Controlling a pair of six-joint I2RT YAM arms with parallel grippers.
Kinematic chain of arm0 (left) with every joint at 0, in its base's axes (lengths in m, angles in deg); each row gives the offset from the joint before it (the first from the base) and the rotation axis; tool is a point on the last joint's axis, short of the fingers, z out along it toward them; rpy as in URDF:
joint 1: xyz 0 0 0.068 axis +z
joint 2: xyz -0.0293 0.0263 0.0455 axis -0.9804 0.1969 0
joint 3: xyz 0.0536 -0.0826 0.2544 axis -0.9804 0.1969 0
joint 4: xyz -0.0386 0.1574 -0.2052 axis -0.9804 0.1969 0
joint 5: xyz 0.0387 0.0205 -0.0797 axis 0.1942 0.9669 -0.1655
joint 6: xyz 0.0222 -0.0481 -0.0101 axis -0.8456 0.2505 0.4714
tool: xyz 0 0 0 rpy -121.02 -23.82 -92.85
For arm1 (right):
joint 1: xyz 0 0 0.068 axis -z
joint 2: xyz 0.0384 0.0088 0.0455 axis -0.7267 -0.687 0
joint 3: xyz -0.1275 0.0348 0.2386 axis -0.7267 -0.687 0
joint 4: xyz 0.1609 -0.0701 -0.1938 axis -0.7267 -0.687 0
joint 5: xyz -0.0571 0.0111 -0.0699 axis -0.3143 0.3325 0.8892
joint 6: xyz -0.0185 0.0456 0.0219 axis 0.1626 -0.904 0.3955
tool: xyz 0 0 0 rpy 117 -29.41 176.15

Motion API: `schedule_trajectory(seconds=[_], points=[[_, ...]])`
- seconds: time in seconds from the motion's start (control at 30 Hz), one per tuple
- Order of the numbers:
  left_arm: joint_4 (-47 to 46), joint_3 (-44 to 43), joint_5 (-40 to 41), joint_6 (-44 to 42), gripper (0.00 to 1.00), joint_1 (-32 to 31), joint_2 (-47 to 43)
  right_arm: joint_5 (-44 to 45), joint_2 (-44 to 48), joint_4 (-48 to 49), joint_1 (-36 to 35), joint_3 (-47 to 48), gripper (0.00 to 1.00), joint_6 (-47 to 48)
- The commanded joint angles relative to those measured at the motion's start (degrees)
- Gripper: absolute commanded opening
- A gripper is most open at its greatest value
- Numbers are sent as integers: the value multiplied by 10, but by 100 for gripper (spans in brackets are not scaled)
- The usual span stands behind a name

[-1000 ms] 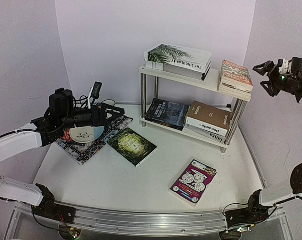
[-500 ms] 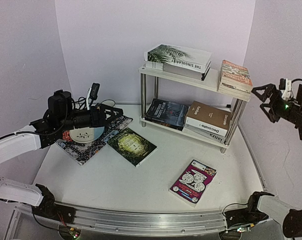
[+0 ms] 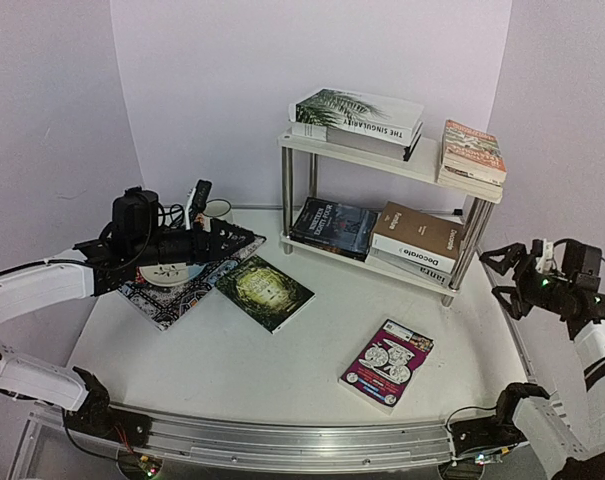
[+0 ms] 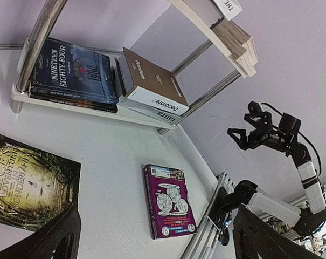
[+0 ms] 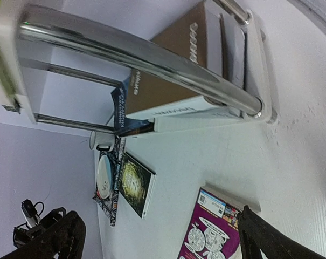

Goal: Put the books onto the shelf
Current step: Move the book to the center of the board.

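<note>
Two books lie flat on bench [image 3: 212,360], not yet shelved: dark green book [image 3: 265,291] just beside placemat [image 3: 167,302], magenta book [image 3: 387,365] toward front right. Shelf [image 3: 352,152] at back: palm-leaf book [image 3: 360,108] and orange book [image 3: 472,152] on top board; dark blue book [image 3: 332,228] and brown book [image 3: 417,235] on lower board. My left pincer [image 3: 244,238] open, empty, above placemat edge. My right pincer [image 3: 494,276] open, empty, right of shelf, not touching it.
</note>
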Motion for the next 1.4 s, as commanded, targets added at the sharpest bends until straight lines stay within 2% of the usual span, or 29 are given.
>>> schedule_trajectory(seconds=[0.0,0.6,0.9,1.13,1.37], points=[[-12,-10,-16,10,99,-3,15,-48,-2,7,-10,-59,98,-19],[-14,-34,9,14,99,-61,107,-62,-40,-33,-110,-180,98,47],[-15,-43,13,7,99,-80,139,-30,-141,-83,-180,-144,98,116],[-15,-34,29,6,99,-89,147,-31,-136,3,-204,-203,98,33],[-15,-35,34,-1,99,-89,149,-4,-155,75,-252,-213,98,-30]])
